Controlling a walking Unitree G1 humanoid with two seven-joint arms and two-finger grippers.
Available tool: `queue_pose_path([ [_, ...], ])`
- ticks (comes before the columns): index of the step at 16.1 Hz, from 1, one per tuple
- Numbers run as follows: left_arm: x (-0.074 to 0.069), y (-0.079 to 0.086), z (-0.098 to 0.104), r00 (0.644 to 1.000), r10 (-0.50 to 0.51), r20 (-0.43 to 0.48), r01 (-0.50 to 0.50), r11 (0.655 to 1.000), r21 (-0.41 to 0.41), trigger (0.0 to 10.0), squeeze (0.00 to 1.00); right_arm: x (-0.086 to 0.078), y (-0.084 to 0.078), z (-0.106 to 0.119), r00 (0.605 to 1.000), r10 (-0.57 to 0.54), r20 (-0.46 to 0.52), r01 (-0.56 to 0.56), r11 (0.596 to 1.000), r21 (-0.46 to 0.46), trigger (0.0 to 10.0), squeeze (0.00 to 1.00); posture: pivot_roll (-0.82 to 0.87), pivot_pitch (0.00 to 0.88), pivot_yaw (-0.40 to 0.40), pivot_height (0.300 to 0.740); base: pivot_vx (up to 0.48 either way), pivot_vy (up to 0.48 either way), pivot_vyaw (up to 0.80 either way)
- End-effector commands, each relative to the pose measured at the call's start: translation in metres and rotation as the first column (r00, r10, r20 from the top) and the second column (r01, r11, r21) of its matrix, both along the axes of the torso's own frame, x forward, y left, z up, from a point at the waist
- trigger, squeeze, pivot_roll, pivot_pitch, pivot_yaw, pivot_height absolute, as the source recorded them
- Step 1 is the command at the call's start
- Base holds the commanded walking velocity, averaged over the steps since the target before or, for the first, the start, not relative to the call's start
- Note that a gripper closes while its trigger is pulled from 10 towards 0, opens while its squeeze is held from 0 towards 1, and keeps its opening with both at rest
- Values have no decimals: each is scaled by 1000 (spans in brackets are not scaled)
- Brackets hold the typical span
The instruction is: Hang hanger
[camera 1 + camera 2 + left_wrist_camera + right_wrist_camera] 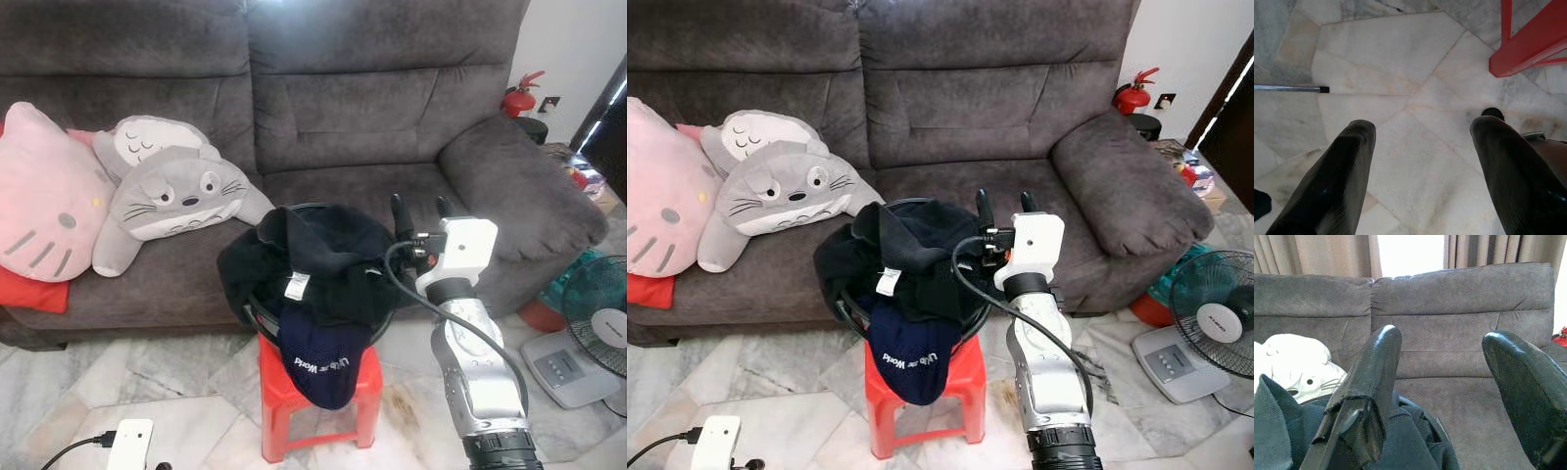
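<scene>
From the head views, we hold our right gripper (419, 208), fingers spread and empty, just beside one basket (384, 323) of dark clothes (313, 255) on one red stool (279, 397); no hanger is visible, perhaps buried. A blind reach could tip the basket. Two plush toys (176, 191) sit on the sofa (392, 108). By the left wrist view, our left gripper (1422, 161) hangs released above marble floor (1400, 63).

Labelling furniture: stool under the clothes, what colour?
Red stool, clearest in the left eye view.
</scene>
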State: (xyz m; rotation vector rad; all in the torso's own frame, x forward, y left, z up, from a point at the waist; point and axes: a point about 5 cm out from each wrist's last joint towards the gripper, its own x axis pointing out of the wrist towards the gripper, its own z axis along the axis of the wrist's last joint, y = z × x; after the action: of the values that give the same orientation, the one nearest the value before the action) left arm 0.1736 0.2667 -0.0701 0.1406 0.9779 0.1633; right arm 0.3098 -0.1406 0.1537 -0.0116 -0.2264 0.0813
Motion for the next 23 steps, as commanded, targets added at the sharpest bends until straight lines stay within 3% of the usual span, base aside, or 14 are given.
queue_pose_path([
  [1, -4, 1, -2, 1000, 0, -16, 0, 1000, -1, 10000, 0, -2, 3, 6, 999, 27, 36, -26, 999, -30, 10000, 0, -131, 34, 30, 740, 255, 0, 0],
  [4, -3, 0, -1, 1000, -3, -17, 3, 1000, 0, 10000, 0, -3, 10, 5, 997, 63, 39, -60, 996, -71, 10000, 0, -132, 40, 30, 740, 256, 0, 635],
  [6, -3, 0, -2, 1000, -2, -16, 2, 1000, -2, 10000, 0, -4, 12, 3, 997, 74, 27, -72, 996, -47, 10000, 0, -129, 41, 29, 740, 263, 0, 0],
  [13, -3, 0, -1, 1000, -5, -15, 5, 1000, 9, 10000, 0, -10, 9, 4, 997, 62, 36, -61, 997, -50, 10000, 0, -138, 50, 29, 740, 77, 0, 0],
  [15, -3, 0, -2, 1000, -5, -18, 5, 1000, 10, 10000, 0, -19, 1, 3, 1000, 6, 27, -3, 991, -134, 10000, 0, -141, 54, 28, 740, 0, 0, 0],
  [16, -4, 1, -2, 1000, -5, -19, 5, 1000, 10, 10000, 0, -24, -5, 3, 999, -27, 25, 33, 964, -265, 10000, 0, -144, 58, 29, 740, 0, 0, 0],
  [17, -4, 1, -2, 1000, -6, -19, 6, 1000, 11, 10000, 0, -31, -13, 3, 998, -66, 22, 69, 908, -412, 10000, 0, -151, 61, 32, 740, 0, 0, 0],
  [18, -4, 1, -2, 1000, -8, -21, 8, 1000, 12, 10000, 0, -36, -20, 4, 996, -89, 19, 86, 850, -520, 10000, 0, -158, 61, 34, 740, 0, 0, 0],
  [19, -3, 1, -1, 1000, -12, -23, 12, 1000, 14, 10000, 0, -43, -27, 5, 996, -90, 14, 78, 767, -637, 10000, 0, -163, 62, 36, 740, 0, 0, 0],
  [20, -3, 1, -1, 1000, -15, -24, 15, 1000, 14, 10000, 0, -47, -30, 5, 997, -78, -4, 53, 714, -699, 10000, 0, -167, 62, 37, 740, 0, 0, 0],
  [21, -3, 1, -1, 1000, -17, -24, 18, 1000, 14, 10000, 0, -49, -31, 5, 997, -66, -28, 25, 685, -728, 10000, 0, -169, 63, 38, 740, 0, 0, 0],
  [23, -2, 1, -1, 999, -23, -26, 23, 1000, 15, 10000, 0, -51, -22, -11, 983, 22, -183, -158, 608, -778, 10000, 0, -173, 62, 40, 740, 0, 0, 0],
])
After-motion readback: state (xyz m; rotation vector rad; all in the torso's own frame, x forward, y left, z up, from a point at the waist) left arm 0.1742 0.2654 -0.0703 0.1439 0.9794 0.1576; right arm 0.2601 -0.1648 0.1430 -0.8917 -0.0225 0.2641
